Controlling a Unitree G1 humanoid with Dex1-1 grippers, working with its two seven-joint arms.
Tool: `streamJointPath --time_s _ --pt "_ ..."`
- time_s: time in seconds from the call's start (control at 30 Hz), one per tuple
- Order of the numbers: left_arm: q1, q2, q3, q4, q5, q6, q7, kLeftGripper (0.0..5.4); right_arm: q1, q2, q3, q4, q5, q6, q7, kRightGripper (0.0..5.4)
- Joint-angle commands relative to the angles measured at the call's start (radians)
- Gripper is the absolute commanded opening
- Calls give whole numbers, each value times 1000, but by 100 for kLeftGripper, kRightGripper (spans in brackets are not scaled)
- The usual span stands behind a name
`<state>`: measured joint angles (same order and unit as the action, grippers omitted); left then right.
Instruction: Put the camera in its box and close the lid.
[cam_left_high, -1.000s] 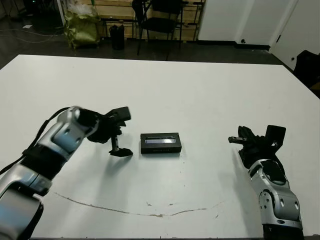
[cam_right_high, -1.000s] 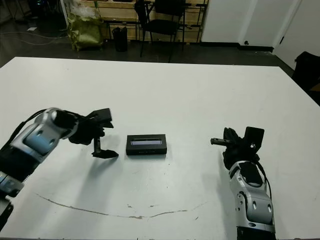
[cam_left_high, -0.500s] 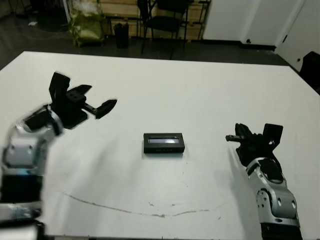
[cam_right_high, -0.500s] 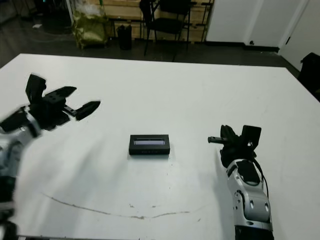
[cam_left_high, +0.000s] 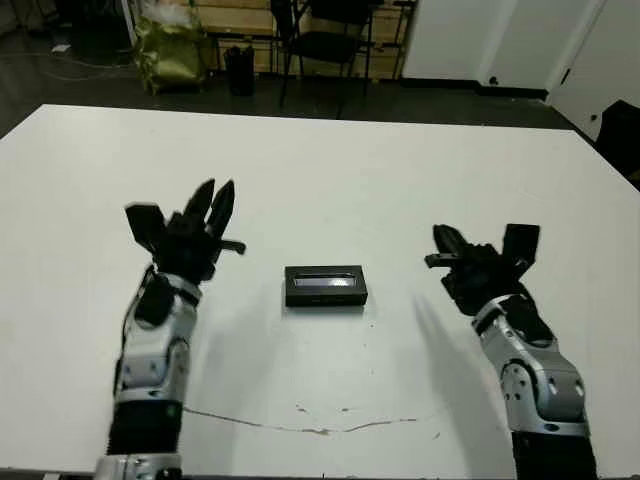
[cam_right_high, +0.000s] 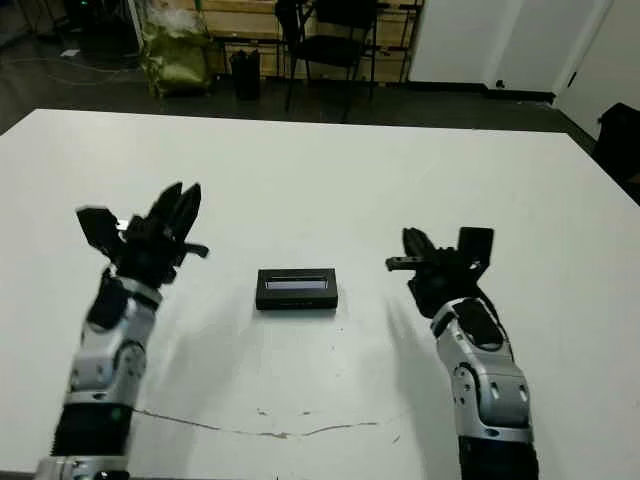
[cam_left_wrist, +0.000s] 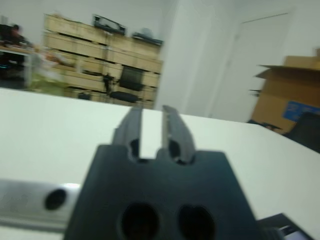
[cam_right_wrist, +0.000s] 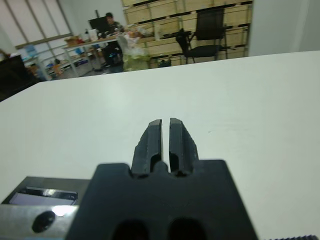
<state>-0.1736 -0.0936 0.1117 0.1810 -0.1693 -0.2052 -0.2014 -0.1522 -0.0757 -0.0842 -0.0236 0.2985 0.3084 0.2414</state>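
Fingers clear of lidded box

A wide white table fills most of the scene. Beyond its far edge lies a dark floor, with a black chair and a yellow-green bag standing before wooden shelving. White walls rise at far right.
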Motion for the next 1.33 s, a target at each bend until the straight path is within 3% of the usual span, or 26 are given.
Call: streamJointPath --time_s 0.03,0.1,0.23,0.37,0.47,0.57,0.67,0.73,0.8,0.87,0.93,1.03,1.17,1.33 --pt "48 -45 -6 33 23 -60 72 3 10 4 -3 32 -10 -3 -14 0" --pt "77 -72 -6 27 36 -76 127 3 24 13 -4 30 -19 22 -48 0" --pt "105 -80 -8 49 67 -153 201 3 56 38 -11 58 -24 -16 -75 0" --pt "126 -54 -9 -34 85 -111 253 3 90 24 -3 7 -95 -75 -120 0" --pt "127 -36 3 -92 88 -68 278 3 97 26 -33 7 -119 -158 -147 0" --pt "125 -12 11 -139 92 -27 285 3 92 11 -27 27 -229 -266 -221 0" --pt "125 11 19 -206 63 53 270 3 82 -6 -26 7 -288 -276 -257 0" --pt "119 26 27 -241 51 96 264 3 71 -6 -38 14 -275 -319 -248 0" --pt "111 43 34 -277 43 142 263 3 48 -14 -53 78 -242 -428 -209 0" --pt "102 64 39 -304 28 188 251 3 29 -25 -59 104 -229 -461 -189 0" --pt "88 89 48 -319 -9 244 220 3 19 -29 -54 87 -245 -438 -201 0" --pt "68 121 58 -339 -64 342 184 3 3 -37 -47 102 -251 -473 -188 0" --pt "43 146 69 -358 -122 450 155 3 2 -30 -37 82 -235 -420 -182 0" --pt "28 163 62 -370 -133 502 145 3 7 -29 -35 75 -232 -403 -180 0"
